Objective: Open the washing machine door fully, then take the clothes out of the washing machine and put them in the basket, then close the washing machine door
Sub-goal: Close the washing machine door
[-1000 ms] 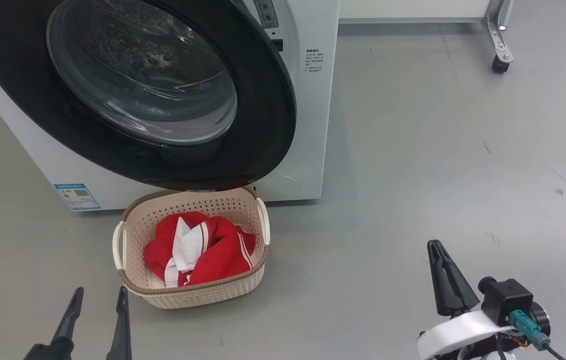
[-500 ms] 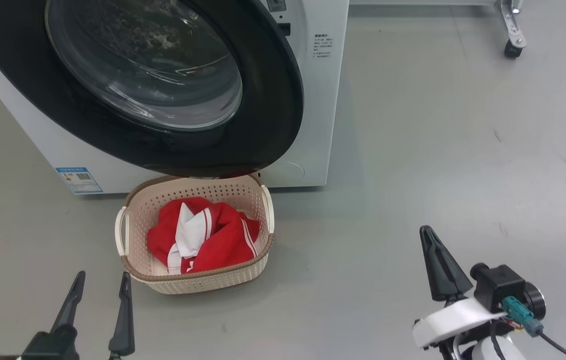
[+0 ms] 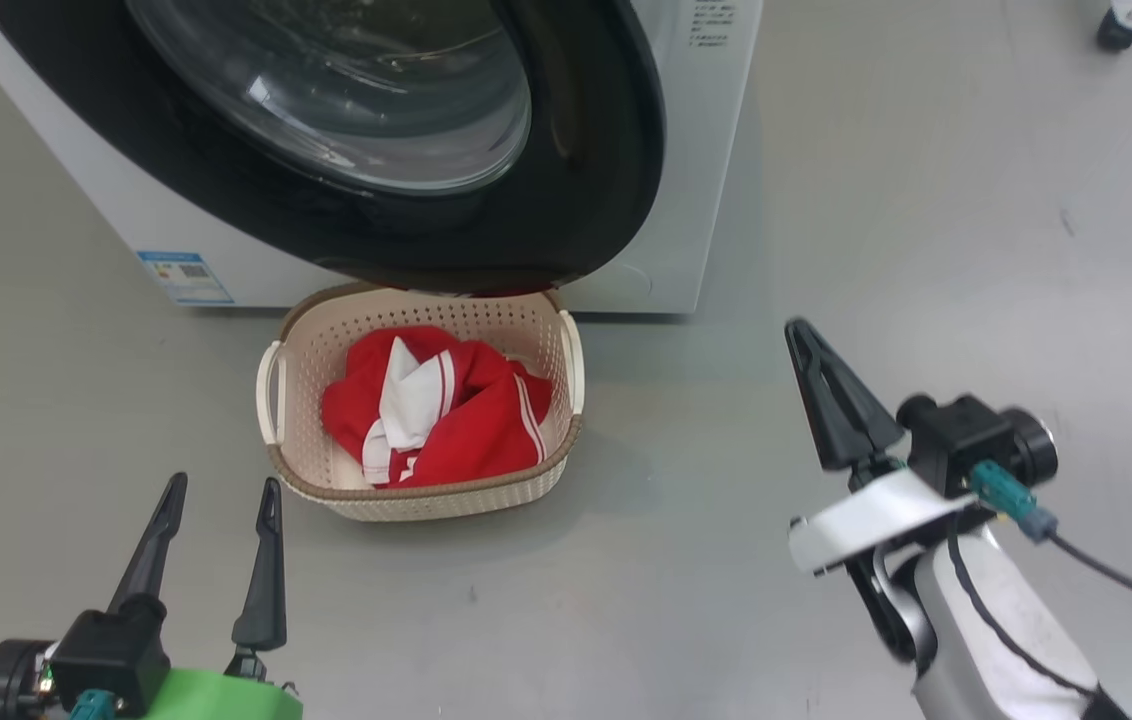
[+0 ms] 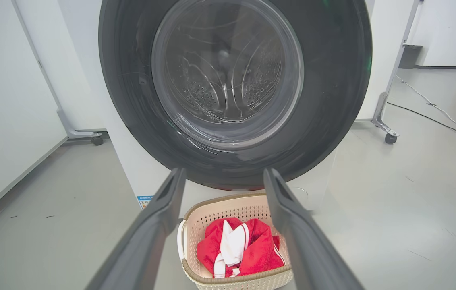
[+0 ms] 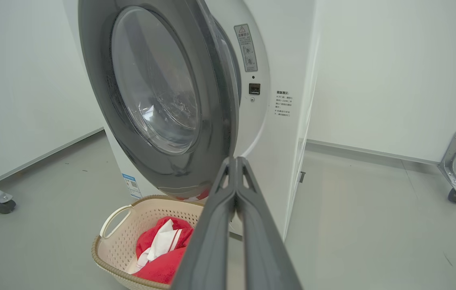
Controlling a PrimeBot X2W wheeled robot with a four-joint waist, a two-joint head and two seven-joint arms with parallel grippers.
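Grey floor, scuffed in places. The washing machine stands on it with the washing machine door swung partway off the front, its black rim overhanging the far edge of the basket. The basket sits right below the opening, presumably so garments travel a short way. The clothes lie bunched inside it. The drum looks empty through the glass (a red sliver under the door's lower rim may be reflection or cloth, cannot tell). The left gripper hovers near the basket's near-left corner, jaws spread, holding nothing. The right gripper hangs well right of the basket, jaws pressed together on nothing, likely forming a blunt pusher for the door's free edge. Judgement: unloading done, closing remains.
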